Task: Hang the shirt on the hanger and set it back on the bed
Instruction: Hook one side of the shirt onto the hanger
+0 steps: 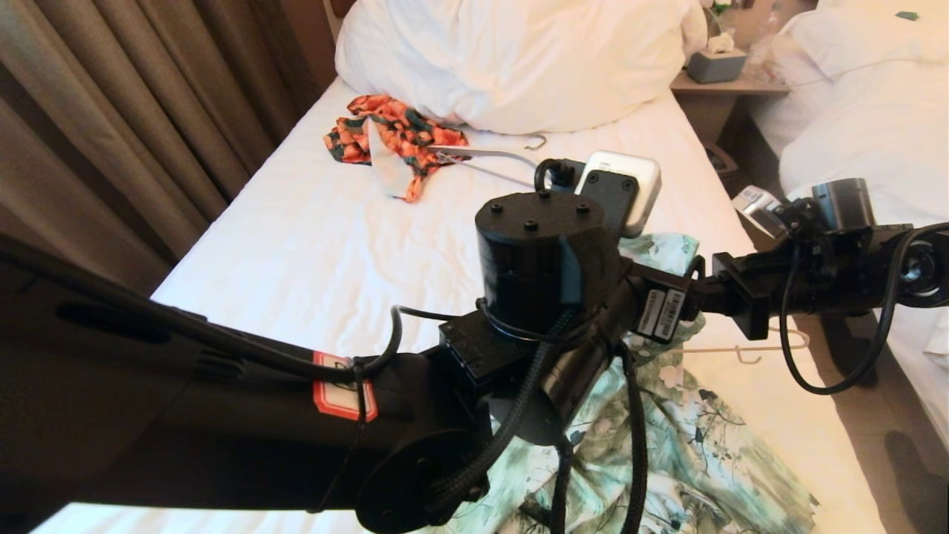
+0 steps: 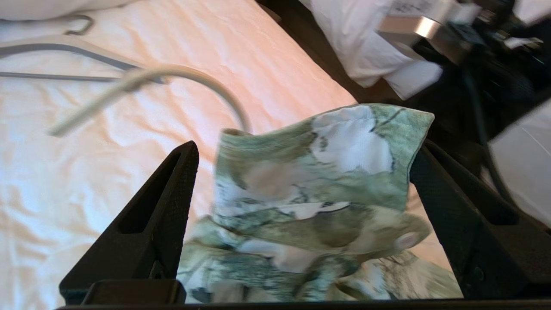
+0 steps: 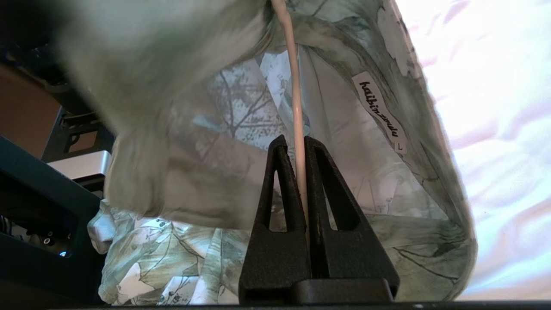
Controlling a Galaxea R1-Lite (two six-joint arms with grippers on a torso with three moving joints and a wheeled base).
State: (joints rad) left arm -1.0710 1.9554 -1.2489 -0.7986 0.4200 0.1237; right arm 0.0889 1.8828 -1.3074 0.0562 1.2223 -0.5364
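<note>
The green-and-white shirt lies bunched at the near right of the bed. In the left wrist view its collar stands up between the fingers of my left gripper, which is open wide over it. The curved end of the cream hanger rises just behind the collar. My right gripper is shut on the hanger's thin rod, which runs up inside the shirt beside the neck label. In the head view part of the hanger sticks out to the right of the shirt.
An orange-and-dark-green garment and a grey hanger lie at the head of the bed beside the big pillow. A nightstand with a tissue box and a second bed stand to the right. Curtains hang left.
</note>
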